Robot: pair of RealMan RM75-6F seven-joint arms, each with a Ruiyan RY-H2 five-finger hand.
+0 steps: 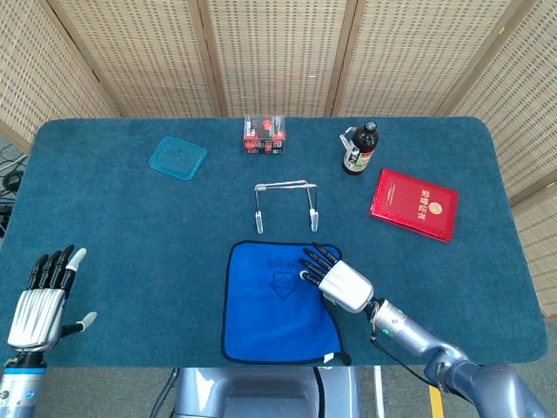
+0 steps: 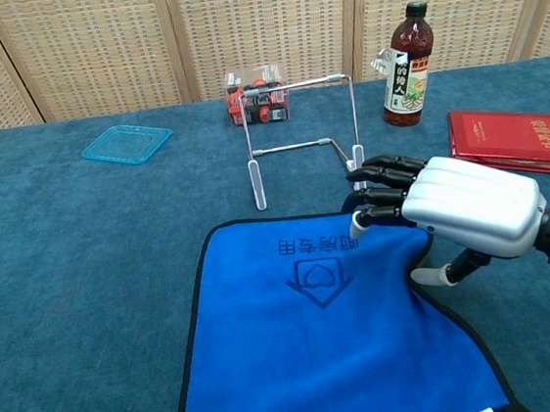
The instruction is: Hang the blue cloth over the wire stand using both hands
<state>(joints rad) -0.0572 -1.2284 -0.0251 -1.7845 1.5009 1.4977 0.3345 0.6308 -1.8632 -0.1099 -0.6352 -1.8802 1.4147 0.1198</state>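
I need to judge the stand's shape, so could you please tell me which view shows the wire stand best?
The chest view: the stand appears side-on, showing top bar, uprights and feet. The head view sees it from above, small and foreshortened.

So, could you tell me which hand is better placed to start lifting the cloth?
The right hand: it rests at the cloth's far right corner. The left hand is well off it.
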